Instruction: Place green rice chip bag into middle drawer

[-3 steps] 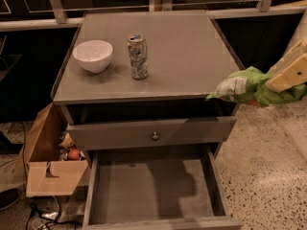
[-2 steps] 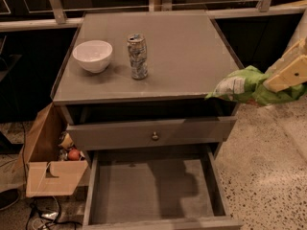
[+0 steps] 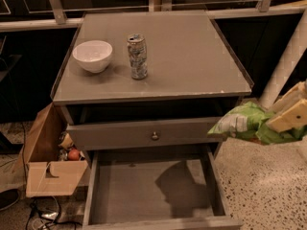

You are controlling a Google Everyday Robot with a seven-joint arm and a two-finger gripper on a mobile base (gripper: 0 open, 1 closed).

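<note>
The green rice chip bag, lime-green foil with a white label patch, hangs in the air at the right, beside the cabinet's front right corner. My gripper comes in from the right edge and is shut on the bag's right end. The middle drawer is pulled wide open below and left of the bag; its flat grey floor is bare, with the bag's shadow on it. The bag is above and to the right of the drawer, outside its right wall.
A white bowl and a silver patterned can stand on the cabinet top. The drawer with a brass knob sits slightly open above. A cardboard box with items stands on the floor at the left. Speckled floor lies to the right.
The gripper and the bag have dropped a little lower at the right; otherwise nothing has visibly moved.
</note>
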